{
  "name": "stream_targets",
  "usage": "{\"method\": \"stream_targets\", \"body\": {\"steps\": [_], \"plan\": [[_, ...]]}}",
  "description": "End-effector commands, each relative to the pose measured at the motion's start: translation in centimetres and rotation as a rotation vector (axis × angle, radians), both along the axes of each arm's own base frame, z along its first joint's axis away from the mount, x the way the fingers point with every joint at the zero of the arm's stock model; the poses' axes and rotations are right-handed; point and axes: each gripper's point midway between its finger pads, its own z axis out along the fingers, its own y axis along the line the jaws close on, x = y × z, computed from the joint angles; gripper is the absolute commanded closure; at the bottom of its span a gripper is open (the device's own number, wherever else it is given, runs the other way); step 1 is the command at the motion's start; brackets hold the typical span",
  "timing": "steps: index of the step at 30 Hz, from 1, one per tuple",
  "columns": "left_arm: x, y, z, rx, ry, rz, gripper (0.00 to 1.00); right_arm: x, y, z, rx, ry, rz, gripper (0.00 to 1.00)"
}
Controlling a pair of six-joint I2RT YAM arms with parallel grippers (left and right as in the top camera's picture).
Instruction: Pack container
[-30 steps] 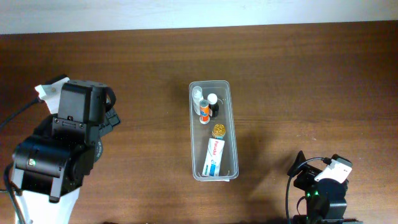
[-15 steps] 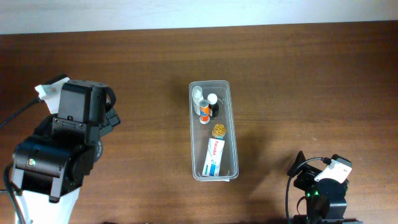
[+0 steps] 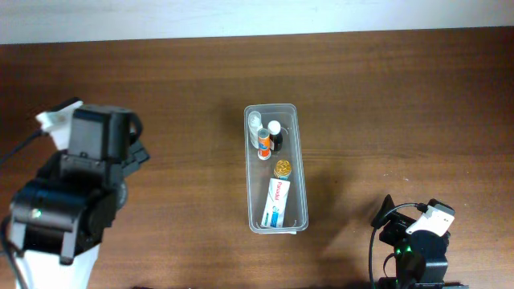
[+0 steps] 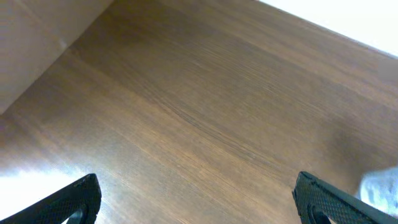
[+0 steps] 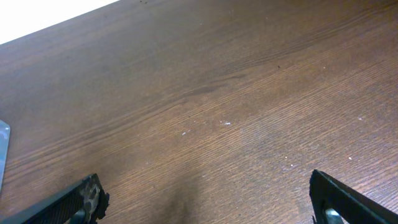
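Clear plastic container (image 3: 299, 172) lies lengthwise at centre of the overhead frame on the brown wooden bench (image 3: 401, 96). Contents, lower end upward: white medicine box with blue print (image 3: 276, 203), gold-topped round item (image 3: 283, 168), orange-and-white tube (image 3: 263, 145), white-capped dark bottle (image 3: 275, 135), clear bottle (image 3: 255, 122). Left tool (image 4: 199, 199): fingers spread wide, gripping nothing, at frame left. Right tool (image 5: 208, 199): likewise released, lower right. Both well apart from the container.

Brown wooden table (image 3: 401, 96), white medicine box (image 3: 277, 203), orange-banded bottle (image 3: 263, 144), gold lid (image 3: 283, 168)
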Motion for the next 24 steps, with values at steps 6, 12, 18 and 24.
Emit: {"method": "stream_targets", "body": {"steps": [6,12,18,24], "plan": [[-2.1,2.4,-4.5,-0.148,-0.177,0.072,0.01,0.0,0.0,-0.1,0.002,-0.007,-0.003,0.02],[-3.0,2.4,-9.3,-0.041,-0.256,-0.071,0.01,0.0,0.0,-0.1,0.002,-0.007,-0.002,0.02],[-3.4,-0.3,-13.0,0.041,-0.281,-0.331,0.01,0.0,0.0,-0.1,0.003,-0.007,-0.003,0.02],[-3.4,-2.2,-15.7,0.08,-0.306,-0.465,0.01,0.0,0.0,-0.1,0.002,-0.007,-0.003,0.02]]}}
